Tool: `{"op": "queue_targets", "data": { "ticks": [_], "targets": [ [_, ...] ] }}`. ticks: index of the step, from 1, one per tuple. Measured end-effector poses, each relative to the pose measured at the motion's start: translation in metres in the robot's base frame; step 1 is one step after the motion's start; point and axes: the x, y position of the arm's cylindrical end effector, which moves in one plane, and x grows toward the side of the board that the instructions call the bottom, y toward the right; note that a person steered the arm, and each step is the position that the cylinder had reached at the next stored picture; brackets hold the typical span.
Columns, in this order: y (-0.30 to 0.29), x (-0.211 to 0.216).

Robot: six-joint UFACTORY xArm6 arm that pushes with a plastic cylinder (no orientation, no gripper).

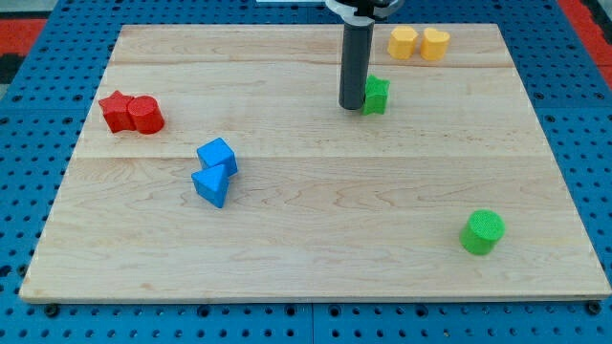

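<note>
Upper centre of the frame: my tip [351,105] rests on the pale wooden surface [316,239], touching the left side of a small green block [376,96], shape unclear. No fingers on this rod; nothing held. Block looks light, rigid, likely slides easily; contact its flat side.

Wooden board [316,268] lying on a blue pegboard [19,172], carrying eight blocks.
Sitting on it: red star [116,110] and red cylinder [146,116] at 9 o'clock; blue cube [217,156], blue wedge [210,184]; green block [376,96] at 12; yellow pair [419,43] at 1; green cylinder [482,232] at 4.
</note>
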Motion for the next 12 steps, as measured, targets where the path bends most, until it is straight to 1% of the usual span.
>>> {"op": "queue_targets", "data": {
  "ticks": [2,3,4,5,6,7,8,9,10,12],
  "targets": [
    [-0.001,-0.007],
    [-0.024,-0.036],
    [-0.012,-0.062],
    [0.018,0.003],
    [0.044,0.043],
    [0.032,0.015],
    [0.038,-0.013],
    [0.078,0.001],
    [0.086,0.04],
    [0.087,0.045]
  ]
}}
